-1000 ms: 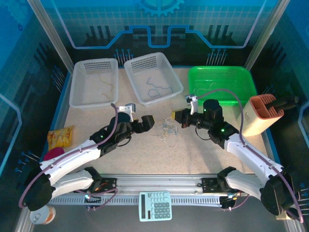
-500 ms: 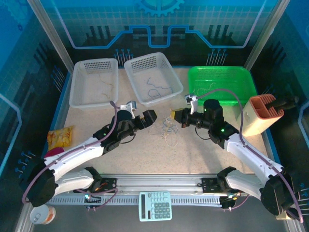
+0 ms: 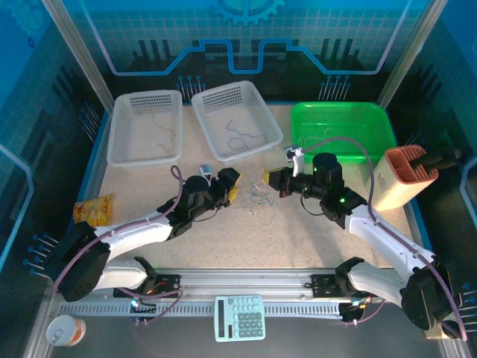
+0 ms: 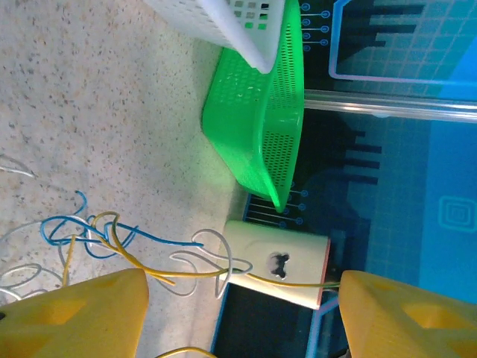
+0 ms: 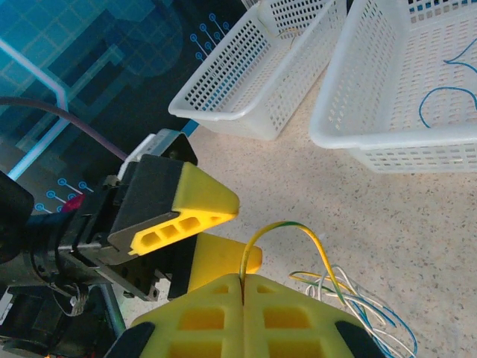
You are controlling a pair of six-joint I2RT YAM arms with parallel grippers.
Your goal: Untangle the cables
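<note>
My L gripper (image 3: 231, 183) & R gripper (image 5: 242, 287) meet at 1 cable tangle (image 3: 257, 200), mid-table.
R pads are pinched tight on 1 yellow-green cable (image 5: 287, 227). L pads stand apart, gripping nothing, w/ 1 yellow strand (image 4: 194, 274) crossing the gap. Behind: 2 white baskets (image 3: 146, 95), 1 green basket (image 3: 343, 107). Can't count the tangle's strands.

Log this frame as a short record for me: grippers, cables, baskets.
left gripper: open, yellow cable crossing between its jaws
right gripper: shut on yellow cable
tangle: white, blue and yellow cables, lying between the two grippers
left white basket: tan cables inside
middle white basket: blue-grey cables inside
green basket: whitish cables inside
</note>
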